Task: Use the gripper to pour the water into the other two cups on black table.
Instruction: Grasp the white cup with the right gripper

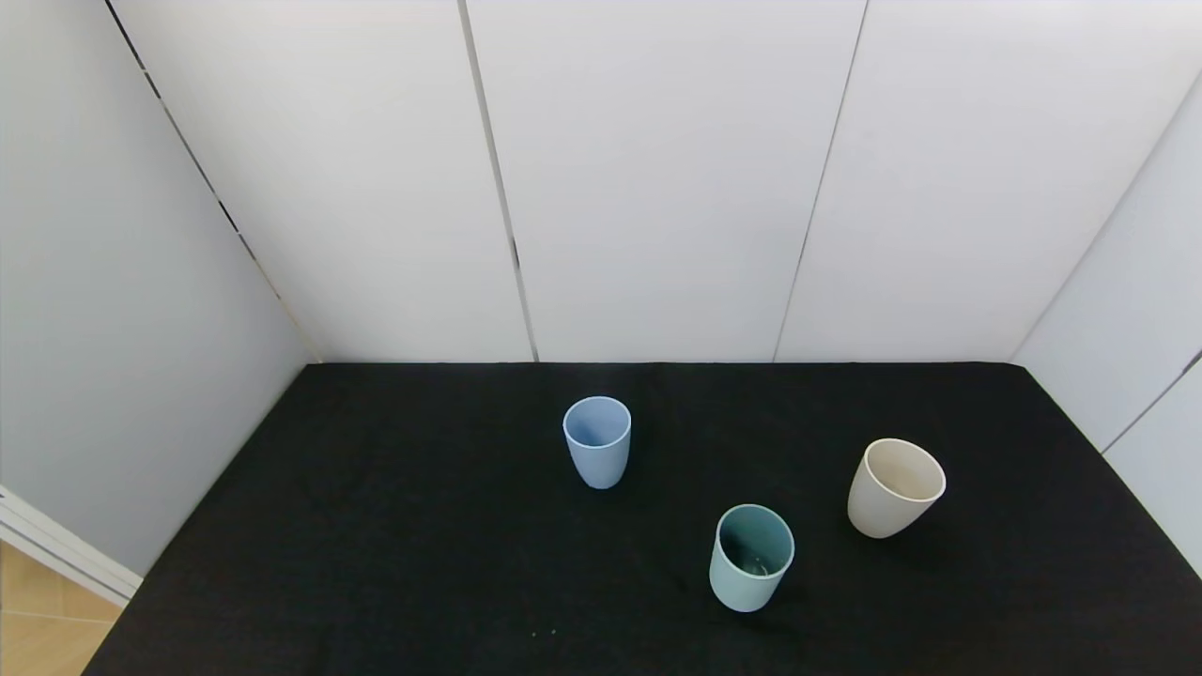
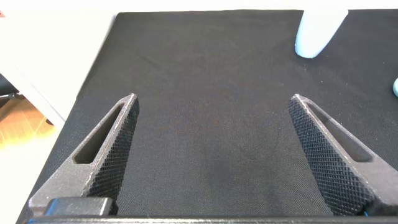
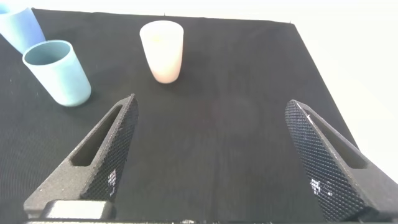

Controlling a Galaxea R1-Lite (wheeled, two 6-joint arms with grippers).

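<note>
Three tumblers stand upright on the black table (image 1: 376, 526). The periwinkle blue cup (image 1: 597, 441) is at the middle back. The mint-teal cup (image 1: 750, 558) is nearer and to its right, with a faint glint inside. The cream-beige cup (image 1: 895, 487) is farther right. Neither arm shows in the head view. My left gripper (image 2: 213, 102) is open and empty over bare table, with the blue cup (image 2: 318, 31) far ahead. My right gripper (image 3: 210, 106) is open and empty, short of the cream cup (image 3: 162, 51), the teal cup (image 3: 58, 71) and the blue cup (image 3: 18, 26).
White wall panels (image 1: 657, 188) close the back and both sides of the table. The table's left edge meets a white panel, with a wooden floor (image 1: 38, 620) beyond. Bare black cloth lies around and in front of the cups.
</note>
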